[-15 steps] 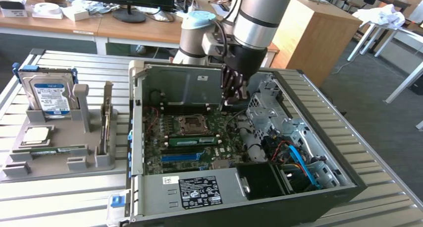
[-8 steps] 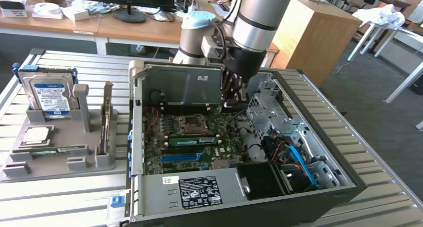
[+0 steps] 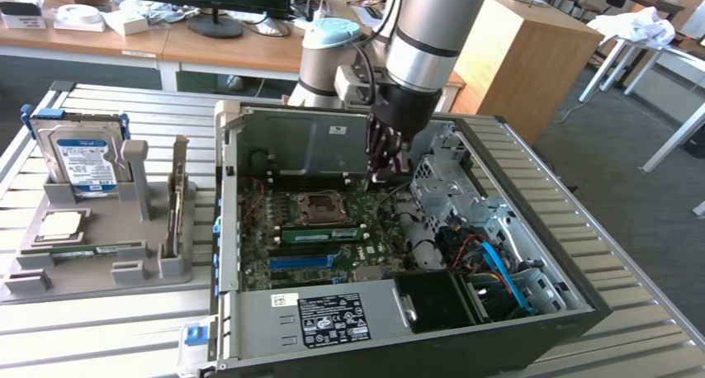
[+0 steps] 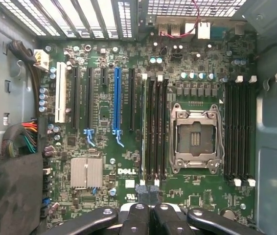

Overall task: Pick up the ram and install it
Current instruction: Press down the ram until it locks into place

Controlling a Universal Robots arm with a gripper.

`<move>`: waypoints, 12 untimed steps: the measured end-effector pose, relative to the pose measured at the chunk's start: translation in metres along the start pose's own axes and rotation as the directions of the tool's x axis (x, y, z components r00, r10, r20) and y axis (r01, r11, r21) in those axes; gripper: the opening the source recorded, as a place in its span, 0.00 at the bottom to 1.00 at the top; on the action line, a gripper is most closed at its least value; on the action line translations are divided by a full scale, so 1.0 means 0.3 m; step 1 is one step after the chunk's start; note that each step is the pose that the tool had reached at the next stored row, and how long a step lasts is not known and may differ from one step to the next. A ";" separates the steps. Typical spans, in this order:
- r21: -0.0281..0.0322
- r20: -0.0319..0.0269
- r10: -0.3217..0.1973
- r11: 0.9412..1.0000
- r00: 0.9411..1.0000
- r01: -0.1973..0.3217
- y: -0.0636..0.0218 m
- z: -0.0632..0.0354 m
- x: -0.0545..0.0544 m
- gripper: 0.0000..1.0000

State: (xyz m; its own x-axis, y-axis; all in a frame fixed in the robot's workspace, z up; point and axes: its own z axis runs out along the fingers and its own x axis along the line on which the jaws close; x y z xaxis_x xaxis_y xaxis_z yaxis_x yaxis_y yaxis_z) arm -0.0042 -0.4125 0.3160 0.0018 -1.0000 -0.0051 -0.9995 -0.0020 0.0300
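Observation:
The ram [image 3: 319,233] is a long green stick standing on edge in a memory slot of the motherboard [image 3: 330,254], between the processor socket [image 3: 322,205] and the blue slot. In the wrist view the ram [image 4: 144,127] shows as a thin green edge in the slot farthest from the socket [image 4: 196,138]. My gripper [image 3: 384,173] hangs inside the open computer case, above the board and near the socket. Its black fingers [image 4: 137,215] are shut together with nothing between them, the gripper [image 4: 147,196] lined up with one end of the memory slots.
The case [image 3: 529,254] lies open on a slatted metal table [image 3: 99,328], with cables and a drive cage at the exterior view's right. A grey holder [image 3: 99,262] at the exterior view's left carries a hard drive [image 3: 78,159], a square processor [image 3: 61,224] and another green stick [image 3: 82,250].

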 end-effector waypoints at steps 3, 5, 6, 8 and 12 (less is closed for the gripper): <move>0.000 0.000 0.000 1.000 1.000 0.000 0.000 0.008 0.000 0.10; 0.000 0.000 0.000 1.000 1.000 0.000 0.000 0.013 0.000 0.10; 0.000 0.000 0.000 1.000 1.000 0.000 0.000 0.016 0.000 0.10; 0.000 0.000 0.000 1.000 1.000 0.000 -0.001 0.022 0.000 0.10; 0.000 0.000 0.000 1.000 1.000 0.000 -0.001 0.035 0.000 0.10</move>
State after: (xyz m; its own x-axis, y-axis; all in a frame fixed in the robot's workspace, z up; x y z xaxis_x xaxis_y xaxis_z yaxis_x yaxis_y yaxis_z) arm -0.0042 -0.4125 0.3055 0.0018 -1.0000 -0.0051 -0.9996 -0.0020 0.0299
